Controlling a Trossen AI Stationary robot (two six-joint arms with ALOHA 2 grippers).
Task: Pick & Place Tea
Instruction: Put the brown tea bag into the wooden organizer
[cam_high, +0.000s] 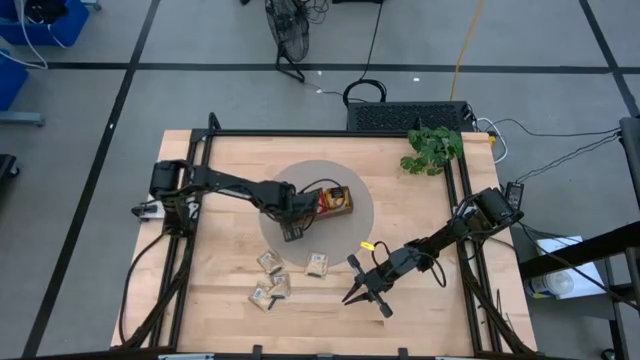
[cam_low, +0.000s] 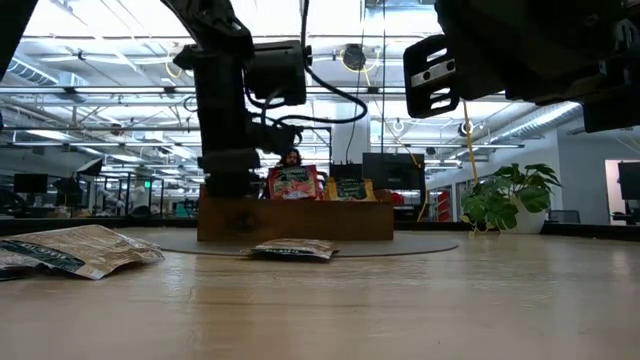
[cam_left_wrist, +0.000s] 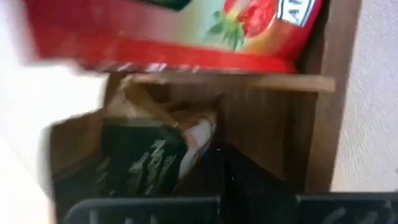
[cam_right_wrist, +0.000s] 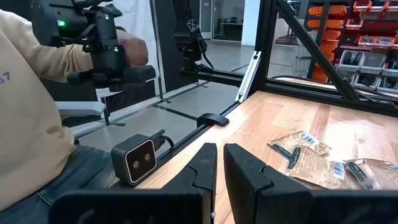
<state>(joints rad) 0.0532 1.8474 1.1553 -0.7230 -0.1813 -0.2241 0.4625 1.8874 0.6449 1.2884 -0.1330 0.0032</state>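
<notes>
In the high view the left hand (cam_high: 291, 231), fingers together, sat at the wooden tray (cam_high: 333, 201) on the grey round mat (cam_high: 365, 215) at frame centre, while pale tea sachets (cam_high: 270, 279) lay on the worktop (cam_high: 420, 300) lower left of centre. The right hand (cam_high: 360, 291), fingers nearly touching and empty, hovered lower right. Only the left wrist view showed the tray's compartment, with a dark green packet (cam_left_wrist: 140, 165) blurred inside beneath a red sachet (cam_left_wrist: 186, 31).
</notes>
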